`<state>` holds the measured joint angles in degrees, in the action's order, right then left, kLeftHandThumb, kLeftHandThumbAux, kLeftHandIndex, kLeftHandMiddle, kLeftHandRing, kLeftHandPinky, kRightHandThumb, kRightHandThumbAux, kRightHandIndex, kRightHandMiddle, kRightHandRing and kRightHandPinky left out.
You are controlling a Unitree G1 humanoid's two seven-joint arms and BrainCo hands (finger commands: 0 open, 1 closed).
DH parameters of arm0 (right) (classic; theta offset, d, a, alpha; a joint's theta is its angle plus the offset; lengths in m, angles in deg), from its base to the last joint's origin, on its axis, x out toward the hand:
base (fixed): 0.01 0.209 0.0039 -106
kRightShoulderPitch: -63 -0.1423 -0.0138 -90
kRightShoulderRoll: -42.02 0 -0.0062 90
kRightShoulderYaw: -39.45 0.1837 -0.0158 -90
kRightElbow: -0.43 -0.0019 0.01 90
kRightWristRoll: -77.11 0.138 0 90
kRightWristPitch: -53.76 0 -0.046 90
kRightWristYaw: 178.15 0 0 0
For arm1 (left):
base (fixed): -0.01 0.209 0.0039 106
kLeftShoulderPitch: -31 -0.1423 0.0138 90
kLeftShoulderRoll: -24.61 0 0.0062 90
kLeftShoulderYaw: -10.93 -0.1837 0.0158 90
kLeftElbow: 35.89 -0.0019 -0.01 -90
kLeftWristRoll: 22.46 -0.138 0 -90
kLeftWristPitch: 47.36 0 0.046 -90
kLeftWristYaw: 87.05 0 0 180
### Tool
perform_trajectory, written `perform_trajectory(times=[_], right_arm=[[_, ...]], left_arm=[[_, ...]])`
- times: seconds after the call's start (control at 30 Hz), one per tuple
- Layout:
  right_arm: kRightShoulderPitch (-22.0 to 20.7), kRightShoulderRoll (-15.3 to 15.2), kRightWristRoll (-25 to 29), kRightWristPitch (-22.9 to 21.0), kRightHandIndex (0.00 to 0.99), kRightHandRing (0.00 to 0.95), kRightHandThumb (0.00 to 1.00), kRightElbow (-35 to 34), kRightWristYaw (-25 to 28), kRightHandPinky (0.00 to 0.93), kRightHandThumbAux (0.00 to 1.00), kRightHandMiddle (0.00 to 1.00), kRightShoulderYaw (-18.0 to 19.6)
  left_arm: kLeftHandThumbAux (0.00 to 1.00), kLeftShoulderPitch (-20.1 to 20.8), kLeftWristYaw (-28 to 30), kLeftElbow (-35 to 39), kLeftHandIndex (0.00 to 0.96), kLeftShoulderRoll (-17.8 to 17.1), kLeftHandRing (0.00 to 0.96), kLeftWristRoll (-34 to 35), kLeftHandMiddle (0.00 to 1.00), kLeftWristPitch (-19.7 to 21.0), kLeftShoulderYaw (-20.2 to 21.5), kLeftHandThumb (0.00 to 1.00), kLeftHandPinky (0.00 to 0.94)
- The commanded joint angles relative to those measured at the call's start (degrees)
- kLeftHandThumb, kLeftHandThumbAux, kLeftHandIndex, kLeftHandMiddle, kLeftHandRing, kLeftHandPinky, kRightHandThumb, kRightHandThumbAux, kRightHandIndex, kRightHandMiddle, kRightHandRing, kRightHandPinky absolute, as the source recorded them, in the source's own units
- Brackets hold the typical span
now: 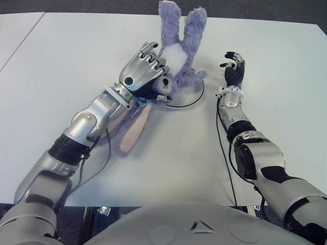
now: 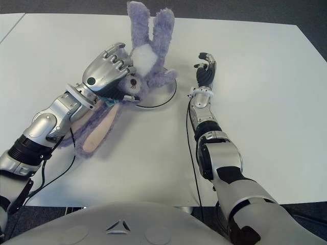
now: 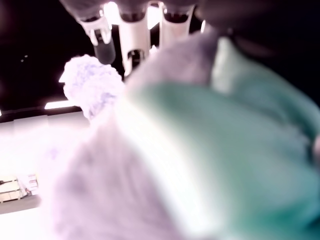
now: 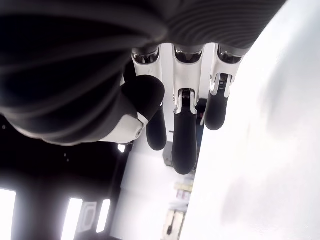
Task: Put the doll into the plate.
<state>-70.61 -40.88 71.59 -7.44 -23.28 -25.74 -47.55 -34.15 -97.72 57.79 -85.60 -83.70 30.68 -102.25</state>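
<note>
My left hand (image 1: 144, 71) is clamped on the purple plush rabbit doll (image 1: 176, 61), holding it over the plate (image 1: 196, 95).

My fingers (image 1: 149, 62) are curled over the doll's middle, by its white belly and its face, and my left wrist view is filled with its fur and a bit of green cloth pressed against the palm. The doll is upside down: two fuzzy limbs stick up at the far side, and its long ears (image 1: 134, 125) trail back along my forearm onto the white counter (image 1: 61, 66). Its body covers the left part of the flat, white, dark-rimmed plate. My right hand (image 1: 233, 66) shows just right of the plate, fingers loosely bent and holding nothing.
</note>
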Motion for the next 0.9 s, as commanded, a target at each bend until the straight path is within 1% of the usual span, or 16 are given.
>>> perform_trajectory(times=[0.03, 0.27, 0.4, 0.63, 0.9], right_arm=[[19.4, 5.3, -3.5, -1.5, 0.279, 0.458, 1.0, 10.5, -0.4, 0.215, 0.668, 0.29, -2.4], [19.3, 5.4, -3.4, -1.5, 0.279, 0.459, 1.0, 10.5, -0.4, 0.233, 0.667, 0.292, -2.6], [19.4, 5.5, -3.3, -1.5, 0.277, 0.459, 1.0, 10.5, -0.4, 0.22, 0.667, 0.292, -2.6], [19.3, 5.6, -3.7, -1.7, 0.278, 0.46, 1.0, 10.5, -0.9, 0.242, 0.667, 0.291, -3.0], [19.2, 5.6, -4.0, -2.1, 0.276, 0.46, 1.0, 10.6, -1.3, 0.245, 0.667, 0.292, -3.5]], left_arm=[[0.305, 0.1, -1.7, -5.1, 0.0, -0.3, 0.0, 0.1, 0.0, -2.5, -0.1, 0.018, 0.0], [0.258, 0.7, -3.3, -7.0, 0.0, -0.6, 0.0, 0.0, 0.0, -3.8, -0.1, 0.045, 0.0], [0.246, 1.2, -4.3, -8.3, 0.0, -0.9, 0.0, -0.3, 0.0, -4.6, -0.2, 0.052, 0.0], [0.24, 1.8, -6.2, -10.6, 0.0, -1.6, 0.0, -0.6, 0.0, -6.1, -0.2, 0.05, 0.0], [0.244, 2.6, -8.2, -13.4, 0.0, -4.1, 0.0, -0.1, 0.0, -8.5, 1.0, 0.033, 0.0]])
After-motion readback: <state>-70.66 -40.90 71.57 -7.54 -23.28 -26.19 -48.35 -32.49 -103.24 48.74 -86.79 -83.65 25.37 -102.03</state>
